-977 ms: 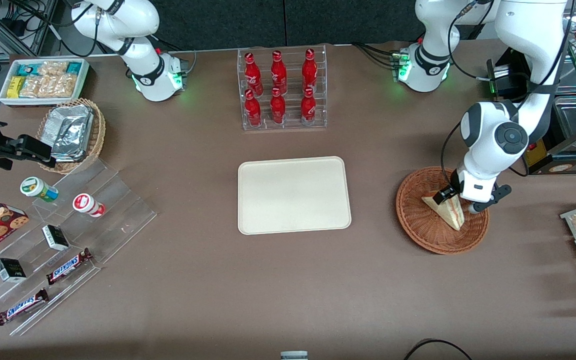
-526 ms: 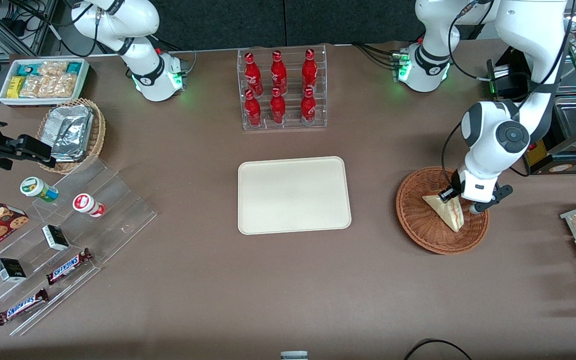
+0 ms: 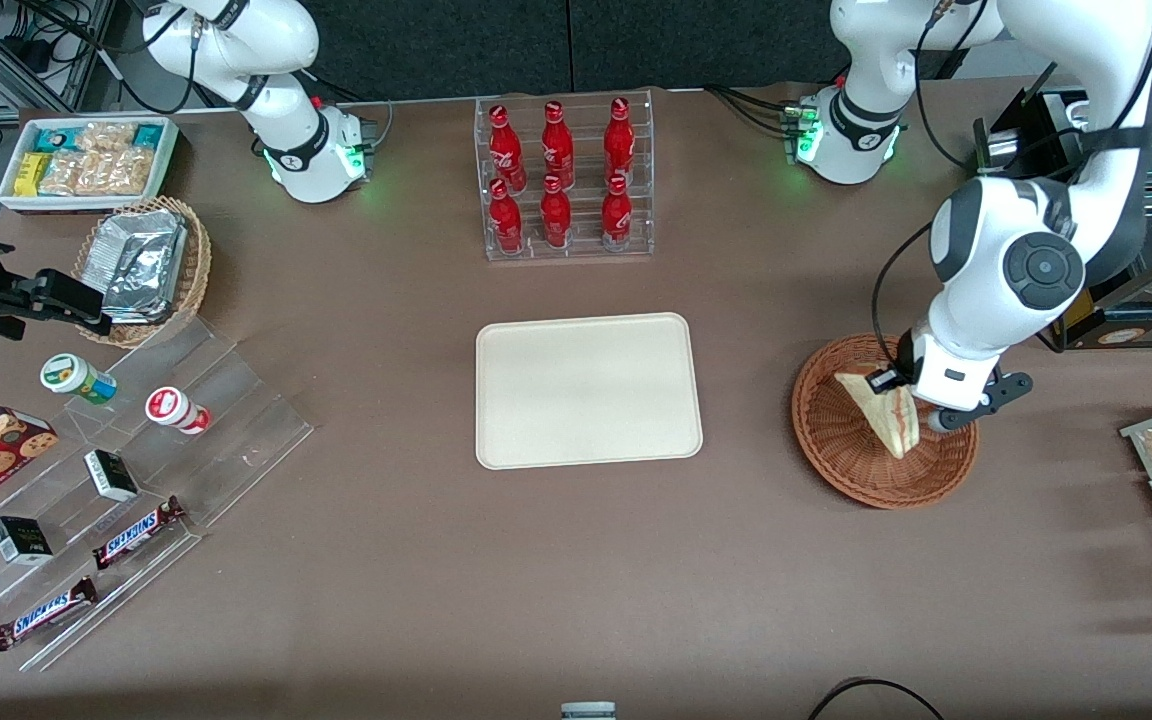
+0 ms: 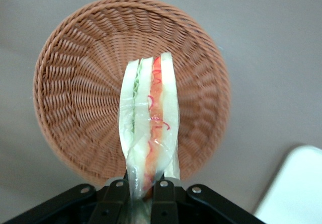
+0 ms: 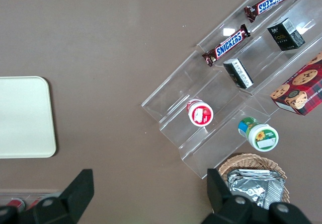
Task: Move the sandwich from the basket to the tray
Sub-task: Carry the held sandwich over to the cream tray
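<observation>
Front view: the left gripper point(image 3: 898, 392) is clamped on the sandwich point(image 3: 881, 412), a pale wedge wrapped in clear film, which hangs over the basket point(image 3: 841, 460). Whether it sits clear of the weave or touches it, I cannot tell here. The basket lies toward the working arm's end of the table. The tray point(image 3: 588, 390) is bare, level with the basket in depth, well apart from it, toward the middle of the table. A rack of red bottles point(image 3: 564, 178) stands farther from the camera than the tray.

Left wrist view: the fingers point(image 4: 116, 196) pinch the sandwich point(image 4: 149, 126) at one end, bread faces against the pads, cut edge showing green and red-orange layers. The wedge stands out from the jaws above the basket point(image 4: 70, 98), apparently lifted off its floor. A pale corner of the tray point(image 4: 294, 189) shows beside.

Judgement: light, soft bread that squashes easily; the film looks slippery. Holding across the flat faces suits it; a firm squeeze would crush the filling, a loose one may let it slide.

Right wrist view: tray edge point(image 5: 25, 117), snack rack and foil-packed basket; no sandwich.
</observation>
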